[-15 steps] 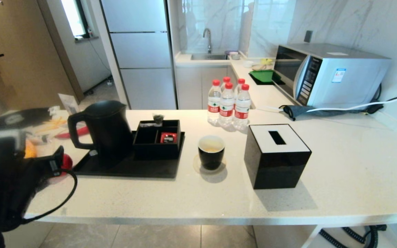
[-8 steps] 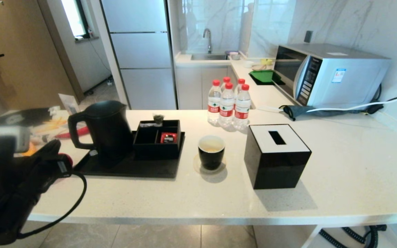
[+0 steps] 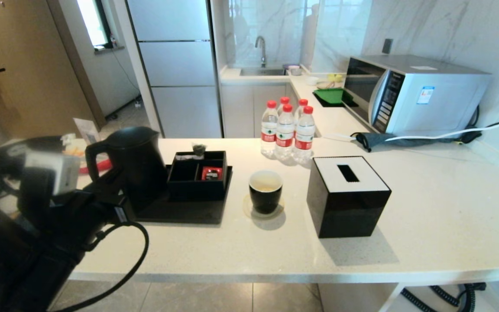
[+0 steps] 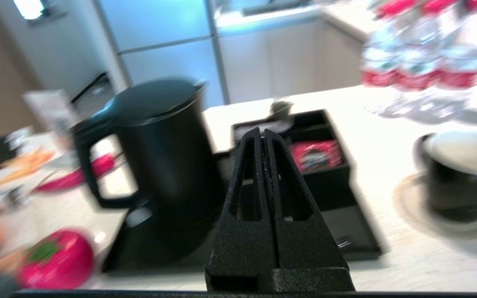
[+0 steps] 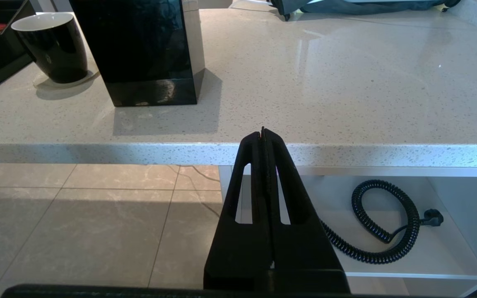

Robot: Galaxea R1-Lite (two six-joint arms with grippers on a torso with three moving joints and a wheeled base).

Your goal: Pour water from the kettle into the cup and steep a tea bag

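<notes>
Left pincer [image 4: 263,134] pressed closed and empty, near the kettle [image 4: 160,140] on its tray [image 4: 358,236].

Matt black kettle [image 3: 130,162] with smooth plastic look, glossy black cup [image 3: 265,191] white inside, glossy black tissue box [image 3: 347,197], speckled polished stone counter [image 3: 427,208], clear plastic bottles [image 3: 286,130] at 12 o'clock of the cup, rough matt black right gripper [image 5: 263,136]
</notes>
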